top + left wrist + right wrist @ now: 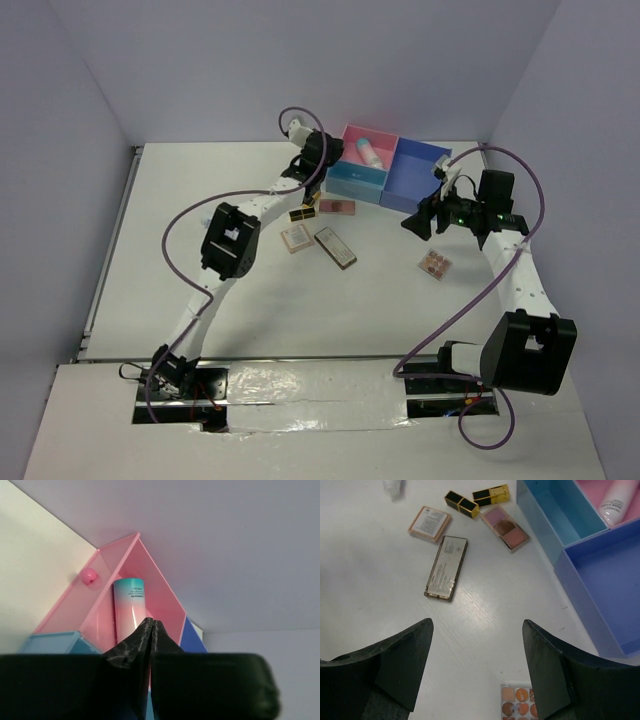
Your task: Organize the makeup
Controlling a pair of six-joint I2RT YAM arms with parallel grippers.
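A white tube with a teal end point(129, 605) lies in the pink compartment point(372, 140) of the box. My left gripper point(151, 622) hovers at that compartment's left edge, shut with nothing between its jaws. On the table lie two black-and-gold lipsticks point(462, 504) point(491, 494), a pink-and-brown palette point(505, 527), a square compact point(429, 523) and a long narrow palette point(446, 567). A palette of many colours point(520, 702) lies just below my right gripper point(477, 625), which hangs open and empty above the bare table, right of these items and in front of the blue compartment.
The box also has a light blue compartment point(565, 510) and a darker blue one point(615, 580), both with nothing in them. A small pink ball point(89, 575) shows beside the pink wall. Purple cables loop over both arms.
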